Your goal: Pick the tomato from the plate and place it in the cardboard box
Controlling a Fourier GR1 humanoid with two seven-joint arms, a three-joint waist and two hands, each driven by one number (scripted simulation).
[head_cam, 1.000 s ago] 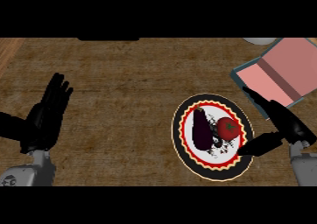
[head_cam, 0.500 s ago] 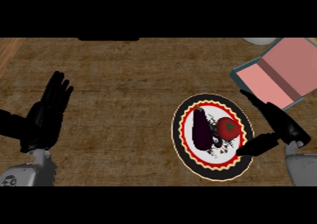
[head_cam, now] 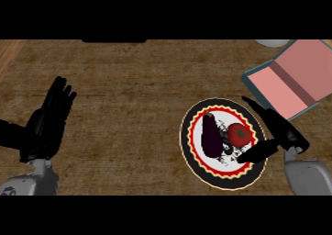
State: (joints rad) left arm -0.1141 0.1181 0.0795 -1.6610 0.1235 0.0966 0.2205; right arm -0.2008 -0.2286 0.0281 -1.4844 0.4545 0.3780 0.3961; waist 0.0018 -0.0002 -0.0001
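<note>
Change: I have edged my right hand [head_cam: 284, 135] closer to the tomato [head_cam: 239, 133] on the plate [head_cam: 223, 181] | fingers open, gripping nothing | left hand [head_cam: 50, 121] rests open | grasp looks imminent, cardboard box [head_cam: 297, 78] next.

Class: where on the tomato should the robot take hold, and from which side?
Round the tomato's round middle, fingers opposite thumb, coming from the view's right, where the open right hand sits. The eggplant lies close along its left, blocking that side.

Tomato [head_cam: 239, 133] on plate [head_cam: 223, 181], left of box [head_cam: 294, 78]
</note>
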